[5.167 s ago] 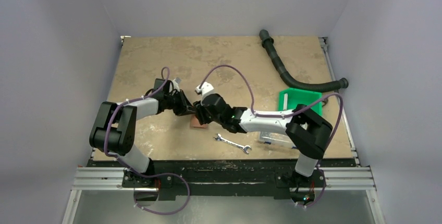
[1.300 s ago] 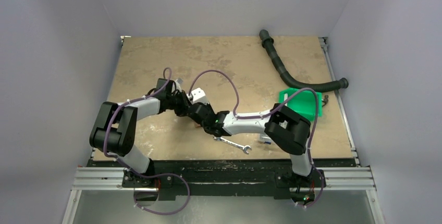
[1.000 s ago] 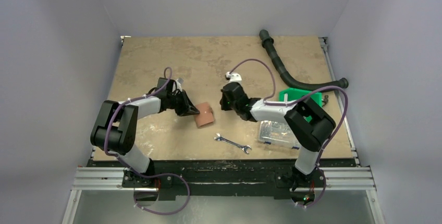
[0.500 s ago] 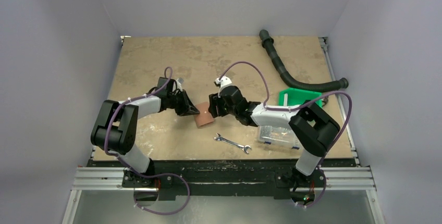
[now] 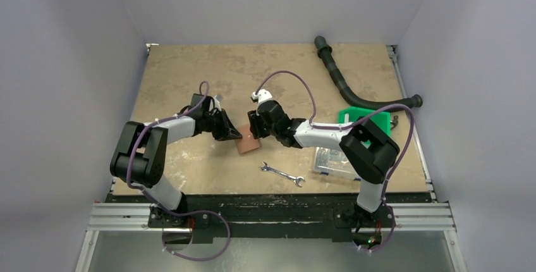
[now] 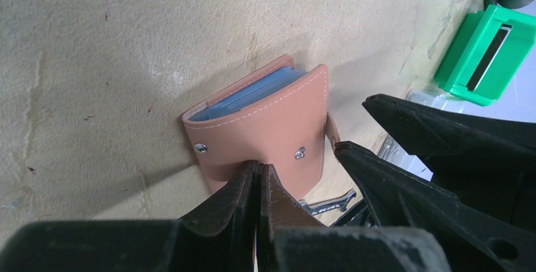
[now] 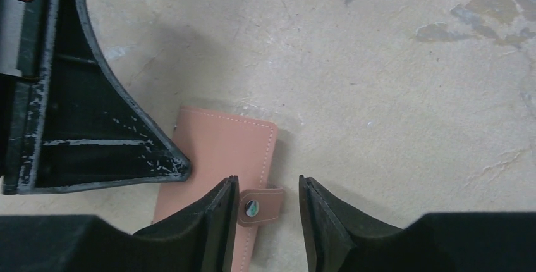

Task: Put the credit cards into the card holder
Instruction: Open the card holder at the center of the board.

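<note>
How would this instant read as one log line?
card holder folded | blue cards visible inside | left claw shut, tips at its edge | right claw open, straddling snap tab

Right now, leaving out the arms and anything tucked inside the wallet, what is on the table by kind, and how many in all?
card holder: 1
wrench: 1
clear compartment box: 1
green bin: 1
black hose: 1
small dark object: 1
Total: 6

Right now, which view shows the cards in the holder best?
Left wrist: the credit cards show as blue edges inside the folded card holder. Right wrist shows only the holder's outside and its snap strap; top external shows just a small brown patch.
</note>
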You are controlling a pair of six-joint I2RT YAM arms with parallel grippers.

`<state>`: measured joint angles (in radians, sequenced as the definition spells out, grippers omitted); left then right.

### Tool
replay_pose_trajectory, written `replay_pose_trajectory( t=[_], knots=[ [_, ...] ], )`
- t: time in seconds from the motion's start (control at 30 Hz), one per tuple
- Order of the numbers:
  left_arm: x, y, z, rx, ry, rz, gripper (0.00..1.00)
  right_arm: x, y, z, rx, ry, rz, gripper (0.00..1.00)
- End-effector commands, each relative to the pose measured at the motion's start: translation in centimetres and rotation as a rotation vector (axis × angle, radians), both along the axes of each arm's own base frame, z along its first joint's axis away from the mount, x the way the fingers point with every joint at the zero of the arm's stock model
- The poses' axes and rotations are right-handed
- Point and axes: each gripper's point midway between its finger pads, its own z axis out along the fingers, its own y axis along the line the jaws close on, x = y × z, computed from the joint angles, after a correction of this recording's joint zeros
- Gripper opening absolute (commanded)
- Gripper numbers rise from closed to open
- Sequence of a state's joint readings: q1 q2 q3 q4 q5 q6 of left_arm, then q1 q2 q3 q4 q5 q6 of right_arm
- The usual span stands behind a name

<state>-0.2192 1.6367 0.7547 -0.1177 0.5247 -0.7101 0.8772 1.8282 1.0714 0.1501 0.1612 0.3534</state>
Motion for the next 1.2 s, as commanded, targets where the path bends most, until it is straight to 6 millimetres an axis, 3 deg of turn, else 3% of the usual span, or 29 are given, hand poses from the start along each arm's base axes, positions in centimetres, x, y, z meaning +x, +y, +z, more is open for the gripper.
replay_pose_trajectory(
  t=[0.0, 0.3, 0.6, 0.77, 1.17],
  knots=[
    [-3.7, 3.6, -5.5, 0.229, 0.132, 0.001, 0.00, 0.8, -0.1, 1.1, -0.024, -0.044, -0.030, 0.50],
    [-3.3, 3.5, -5.2, 0.227, 0.122, -0.001, 0.00, 0.3, -0.5, -0.9, -0.063, -0.018, -0.031, 0.50],
    [-3.3, 3.6, -4.9, 0.232, 0.112, -0.005, 0.00, 0.5, -1.6, -0.9, -0.054, -0.008, -0.083, 0.26],
    [-3.3, 3.7, -4.8, 0.240, 0.108, -0.007, 0.00, 0.2, -1.9, -1.5, -0.039, 0.017, -0.082, 0.38],
    [-3.1, 3.7, -4.4, 0.244, 0.098, -0.010, 0.00, 0.6, -3.9, -2.4, -0.060, 0.017, -0.126, 0.45]
  ],
)
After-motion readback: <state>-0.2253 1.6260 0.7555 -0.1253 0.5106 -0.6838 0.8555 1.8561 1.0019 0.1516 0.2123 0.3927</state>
